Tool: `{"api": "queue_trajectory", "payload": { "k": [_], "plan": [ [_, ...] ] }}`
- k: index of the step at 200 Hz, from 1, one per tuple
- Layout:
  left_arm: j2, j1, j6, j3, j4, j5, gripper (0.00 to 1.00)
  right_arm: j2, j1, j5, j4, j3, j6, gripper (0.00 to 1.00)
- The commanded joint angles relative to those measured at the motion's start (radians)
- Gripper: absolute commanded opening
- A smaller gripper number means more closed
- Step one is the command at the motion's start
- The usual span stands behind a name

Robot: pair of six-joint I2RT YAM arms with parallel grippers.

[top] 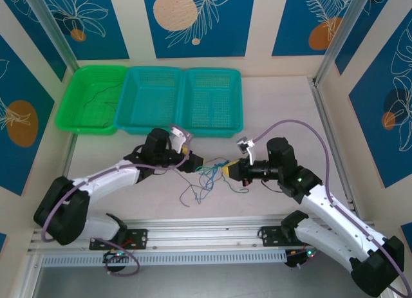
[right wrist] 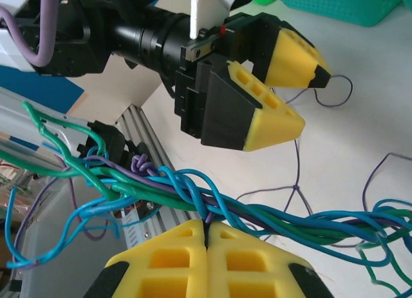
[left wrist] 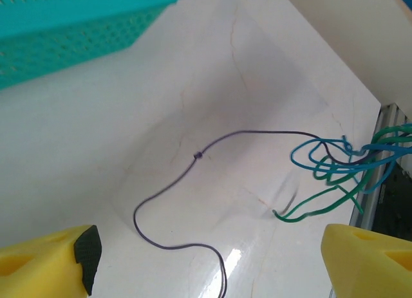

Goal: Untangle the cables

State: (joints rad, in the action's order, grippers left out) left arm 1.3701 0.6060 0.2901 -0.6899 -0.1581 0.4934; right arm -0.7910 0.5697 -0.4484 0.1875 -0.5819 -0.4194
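Note:
The cables are a knot of blue, green and purple wires hanging between my two grippers over the white table. My right gripper is shut, its yellow fingertips pinching a purple strand where the twisted bundle crosses them. My left gripper stands wide open with nothing gripped, just left of the knot. A loose purple wire lies on the table between its yellow fingers. The blue-green tangle sits off to the right. The open left gripper shows from the right wrist too.
A green basket at the back left holds a thin dark wire. Two teal baskets stand beside it, one edge close above the left gripper. An aluminium rail runs along the near edge.

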Motion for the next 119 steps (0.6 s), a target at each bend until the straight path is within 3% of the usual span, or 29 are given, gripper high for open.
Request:
{"api": "queue_trajectory", "payload": {
  "k": [1, 34, 77, 101, 119],
  "plan": [
    [0.061, 0.007, -0.049, 0.007, -0.083, 0.110, 0.91, 0.010, 0.015, -0.017, -0.104, 0.087, -0.077, 0.00],
    [0.178, 0.055, -0.241, -0.042, -0.042, 0.070, 0.96, 0.073, 0.015, -0.018, -0.115, 0.125, -0.083, 0.00],
    [0.315, 0.097, -0.351, -0.116, -0.093, -0.037, 1.00, 0.092, 0.015, -0.042, -0.083, 0.117, -0.076, 0.00],
    [0.372, 0.121, -0.369, -0.147, -0.156, 0.009, 1.00, 0.093, 0.015, -0.044, -0.084, 0.118, -0.078, 0.00],
    [0.432, 0.139, -0.382, -0.209, -0.111, -0.034, 0.91, 0.093, 0.015, -0.046, -0.090, 0.118, -0.079, 0.00]
  ]
}}
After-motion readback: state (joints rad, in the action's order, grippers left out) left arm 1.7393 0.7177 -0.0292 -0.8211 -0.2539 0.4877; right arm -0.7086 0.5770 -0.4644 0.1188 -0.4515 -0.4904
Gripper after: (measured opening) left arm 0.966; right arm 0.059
